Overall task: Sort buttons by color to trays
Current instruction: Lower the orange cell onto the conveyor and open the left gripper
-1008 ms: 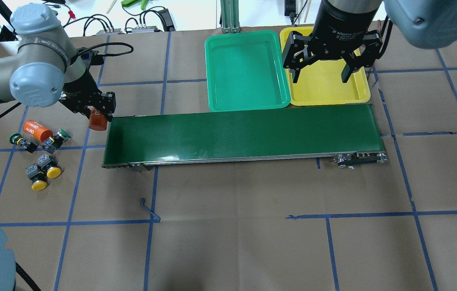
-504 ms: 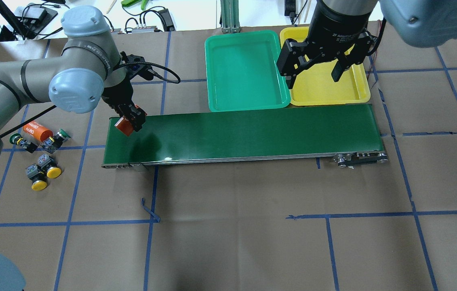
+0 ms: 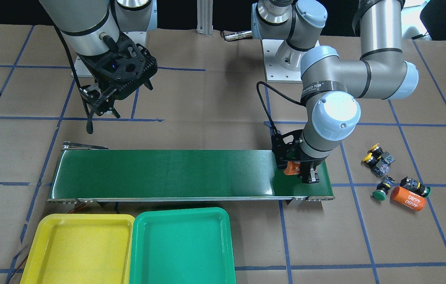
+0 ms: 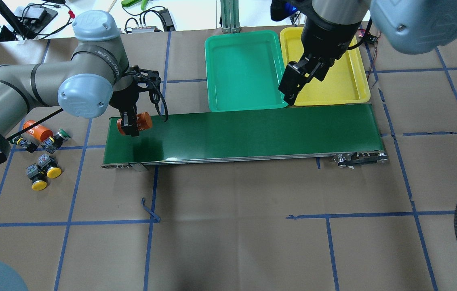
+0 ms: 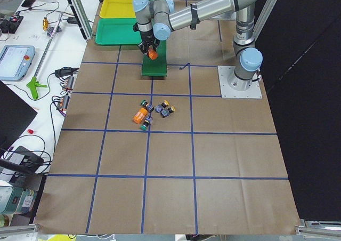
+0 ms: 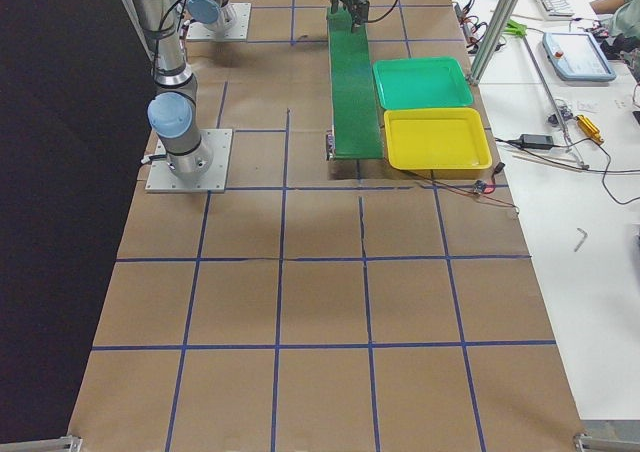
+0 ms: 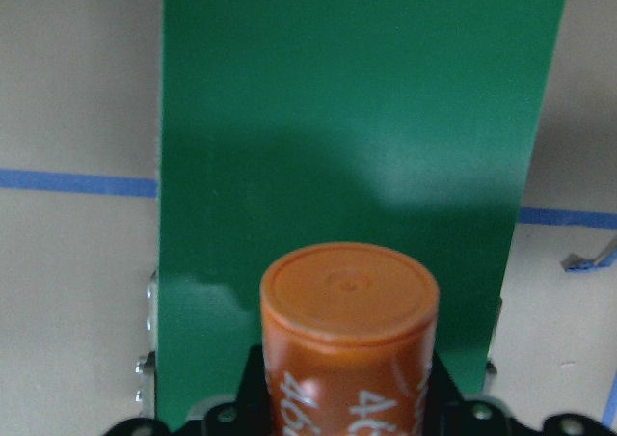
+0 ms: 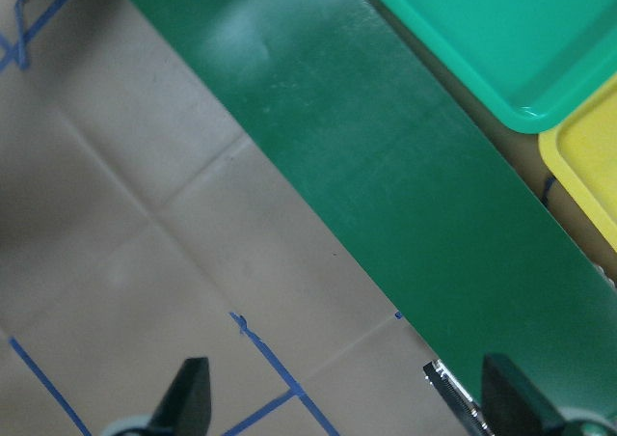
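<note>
Left gripper clenched on an orange 4680 cylinder over the conveyor belt end — right gripper released, fingers wide apart; four buttons lie on the paper.

The left arm and right arm are grey tubes with round light blue caps. A black cable loops off the left one, seemingly from its wrist.
</note>
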